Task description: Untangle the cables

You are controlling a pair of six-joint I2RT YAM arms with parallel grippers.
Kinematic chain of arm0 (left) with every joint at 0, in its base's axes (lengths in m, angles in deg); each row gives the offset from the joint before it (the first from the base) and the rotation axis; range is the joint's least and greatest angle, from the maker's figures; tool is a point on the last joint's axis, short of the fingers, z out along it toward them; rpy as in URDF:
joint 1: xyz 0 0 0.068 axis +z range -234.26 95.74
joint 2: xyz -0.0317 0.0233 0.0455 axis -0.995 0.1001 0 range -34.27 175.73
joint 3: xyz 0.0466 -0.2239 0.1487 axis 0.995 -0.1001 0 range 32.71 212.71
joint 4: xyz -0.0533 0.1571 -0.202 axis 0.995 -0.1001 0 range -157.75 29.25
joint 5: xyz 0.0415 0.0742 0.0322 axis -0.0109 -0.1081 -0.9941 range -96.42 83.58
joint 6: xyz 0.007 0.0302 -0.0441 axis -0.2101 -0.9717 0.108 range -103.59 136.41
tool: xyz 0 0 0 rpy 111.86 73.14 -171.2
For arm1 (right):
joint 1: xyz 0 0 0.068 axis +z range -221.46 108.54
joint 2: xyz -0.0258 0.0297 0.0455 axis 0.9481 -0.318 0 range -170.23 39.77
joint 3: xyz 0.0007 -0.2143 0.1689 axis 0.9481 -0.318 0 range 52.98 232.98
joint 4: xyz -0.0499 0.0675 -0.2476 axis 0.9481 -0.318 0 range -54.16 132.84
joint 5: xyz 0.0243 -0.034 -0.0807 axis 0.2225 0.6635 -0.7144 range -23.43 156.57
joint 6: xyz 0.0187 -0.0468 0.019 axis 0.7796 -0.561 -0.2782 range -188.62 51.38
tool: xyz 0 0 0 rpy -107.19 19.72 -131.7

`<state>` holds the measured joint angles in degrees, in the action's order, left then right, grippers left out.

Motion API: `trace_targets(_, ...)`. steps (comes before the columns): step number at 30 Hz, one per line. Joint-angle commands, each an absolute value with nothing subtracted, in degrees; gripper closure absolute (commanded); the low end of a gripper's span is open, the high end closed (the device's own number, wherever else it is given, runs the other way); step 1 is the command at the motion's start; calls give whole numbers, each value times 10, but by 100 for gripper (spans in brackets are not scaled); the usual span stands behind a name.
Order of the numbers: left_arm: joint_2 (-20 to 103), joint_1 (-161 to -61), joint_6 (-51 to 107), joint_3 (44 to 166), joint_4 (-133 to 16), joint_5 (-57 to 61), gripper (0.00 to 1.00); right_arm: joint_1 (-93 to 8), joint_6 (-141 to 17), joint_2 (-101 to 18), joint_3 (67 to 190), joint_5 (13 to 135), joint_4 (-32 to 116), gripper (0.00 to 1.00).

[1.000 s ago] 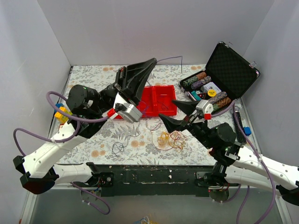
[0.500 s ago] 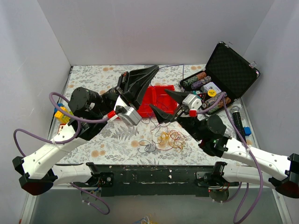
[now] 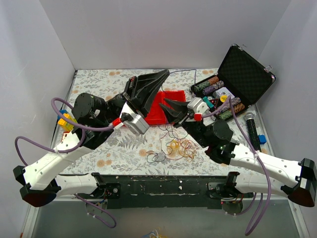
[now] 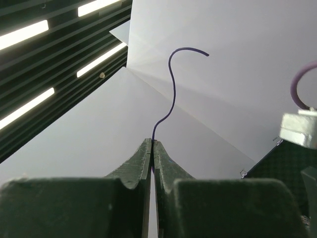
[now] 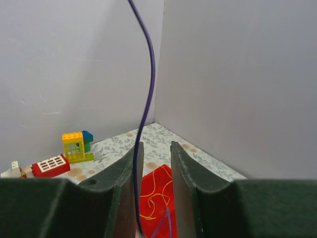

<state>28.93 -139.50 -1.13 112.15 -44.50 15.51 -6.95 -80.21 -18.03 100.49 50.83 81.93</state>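
Observation:
My left gripper (image 3: pixel 165 73) is raised above the table's back, shut on a thin purple cable (image 4: pixel 173 84) that rises out of its tips (image 4: pixel 152 141) and curls over. In the top view this purple cable (image 3: pixel 183 70) runs right from the tips, then drops. My right gripper (image 3: pixel 169 110) hovers over the red tray (image 3: pixel 156 113). Its jaws (image 5: pixel 154 145) stand a finger-width apart, with the purple cable (image 5: pixel 148 84) hanging between them against the left finger. A tangle of yellow-orange and red cables (image 3: pixel 177 147) lies on the mat below. A yellow wire (image 5: pixel 157 194) lies in the red tray (image 5: pixel 163 208).
An open black case of poker chips (image 3: pixel 233 89) stands at the back right. A black pen-like object (image 3: pixel 251 128) lies beside it. A yellow Lego house (image 5: pixel 77 146) and a red-white brick (image 5: pixel 49 165) sit by the left wall. A small dark wire loop (image 3: pixel 156 157) lies near the front.
My right gripper has swung left and back, over the red tray, and its jaws have narrowed around the hanging purple cable. The dark wire loop slid right. The left gripper barely moved.

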Motion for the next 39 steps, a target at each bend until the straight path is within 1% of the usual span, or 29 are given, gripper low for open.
trace_targets(1,291,-1401,-7,1157,-429,157,100,-70,-746,-181,955,496,848,65)
trace_targets(9,332,-1409,-28,1230,-399,165,100,-69,-649,-211,846,501,872,66)
trace_targets(16,378,-1416,-75,1294,-299,160,100,-70,-588,-285,776,512,899,65)
trace_targets(21,412,-1417,-113,1355,-256,163,100,-70,-551,-338,736,517,930,63)
trace_targets(26,451,-1418,-170,1416,-213,162,100,-69,-530,-388,706,525,959,60)
trace_targets(28,472,-1418,-207,1448,-196,155,100,-69,-518,-405,693,529,970,55)
trace_targets(30,503,-1418,-238,1493,-174,138,100,-69,-511,-421,684,534,984,54)
trace_targets(33,537,-1418,-244,1557,-191,101,100,-69,-502,-431,667,535,995,54)
trace_targets(37,533,-1418,-249,1544,-199,81,100,-69,-503,-422,662,531,994,54)
trace_targets(39,558,-1418,-270,1574,-202,78,100,-69,-503,-420,656,530,992,55)
